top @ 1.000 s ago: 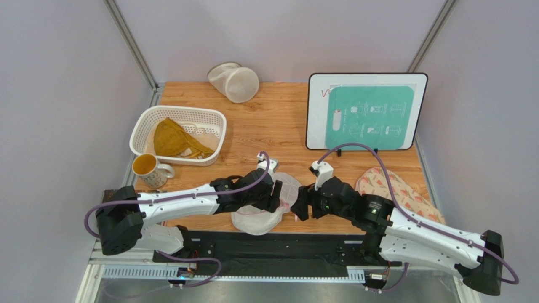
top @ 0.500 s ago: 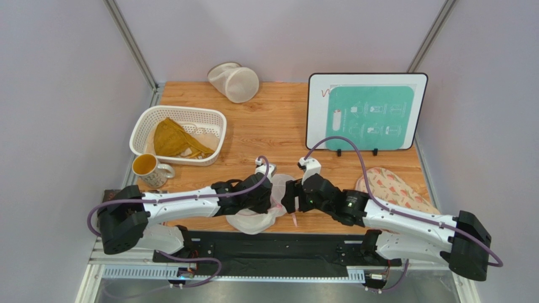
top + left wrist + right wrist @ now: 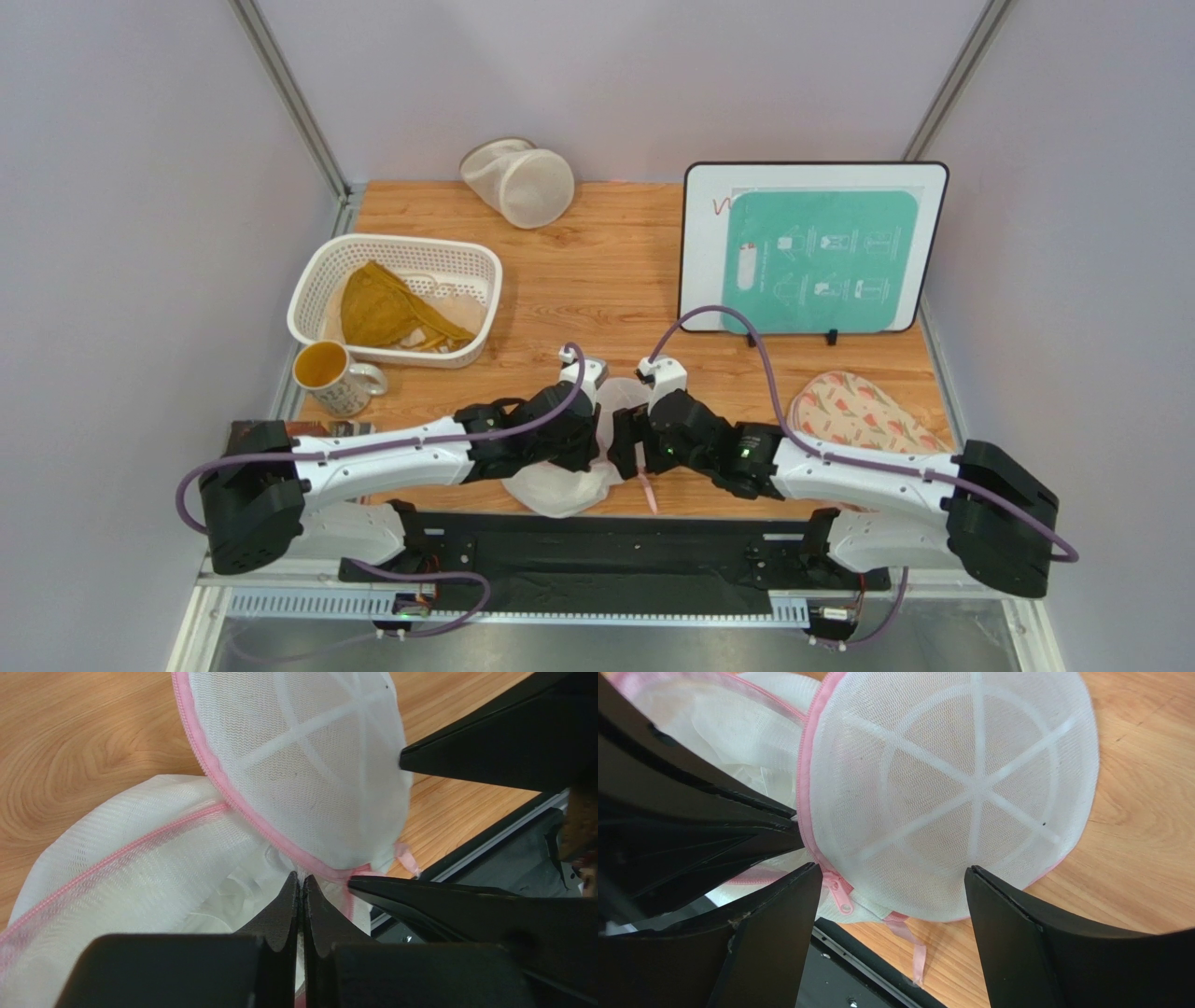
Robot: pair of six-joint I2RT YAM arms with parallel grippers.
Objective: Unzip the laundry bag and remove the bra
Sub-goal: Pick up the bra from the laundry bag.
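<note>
At the near edge of the table (image 3: 589,280), between the two grippers: laundry bag (image 3: 568,483), unzipped into two round halves, one flat on the wood to the left, the other tilted up, long axis near-left to far-right. Left gripper (image 3: 302,882) shut tight, tips at the pink zipper seam where the halves meet, beside white bra (image 3: 242,885) fabric inside; pinched mesh or not, impossible to tell. Right gripper (image 3: 892,871) spread wide, fingers either side of the raised half.

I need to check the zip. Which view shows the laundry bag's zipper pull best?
Right wrist: the pink zipper pull hangs in plain sight at the edge of the laundry bag. Left wrist shows only pink trim; the top view is too distant.
</note>
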